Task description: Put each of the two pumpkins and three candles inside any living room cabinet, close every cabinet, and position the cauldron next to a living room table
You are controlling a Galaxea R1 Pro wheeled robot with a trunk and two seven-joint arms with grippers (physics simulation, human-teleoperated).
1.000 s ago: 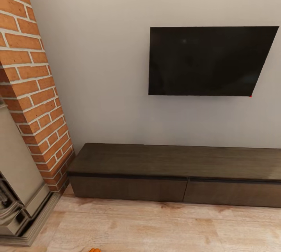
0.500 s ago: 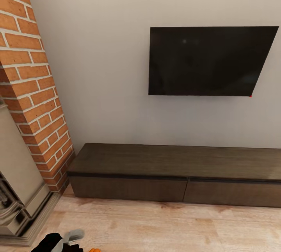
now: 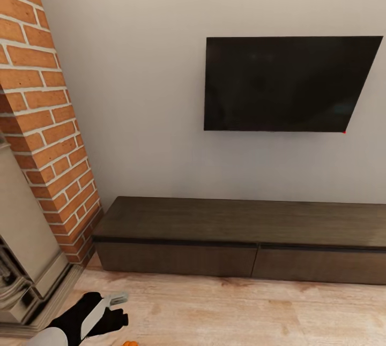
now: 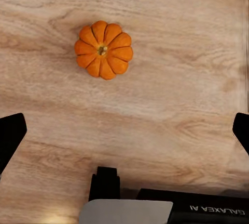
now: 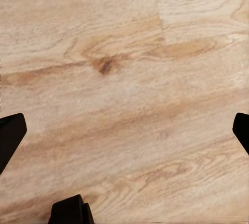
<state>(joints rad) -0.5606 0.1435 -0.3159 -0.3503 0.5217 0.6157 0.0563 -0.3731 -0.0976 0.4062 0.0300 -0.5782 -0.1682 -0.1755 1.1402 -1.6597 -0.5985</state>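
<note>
Left gripper above pumpkin on floor

Left gripper (image 4: 124, 130) fingers wide apart, empty, hanging over the wood floor (image 4: 171, 104); pumpkin (image 4: 104, 49) sits upright on the boards ahead, untouched. Right gripper (image 5: 124, 130) fingers apart over bare floor. Cabinet (image 3: 241, 239) against the wall, drawers closed

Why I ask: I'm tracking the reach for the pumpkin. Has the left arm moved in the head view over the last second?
Yes. The left arm has come up into view from the bottom edge, toward the cabinet, beside the fireplace.
</note>
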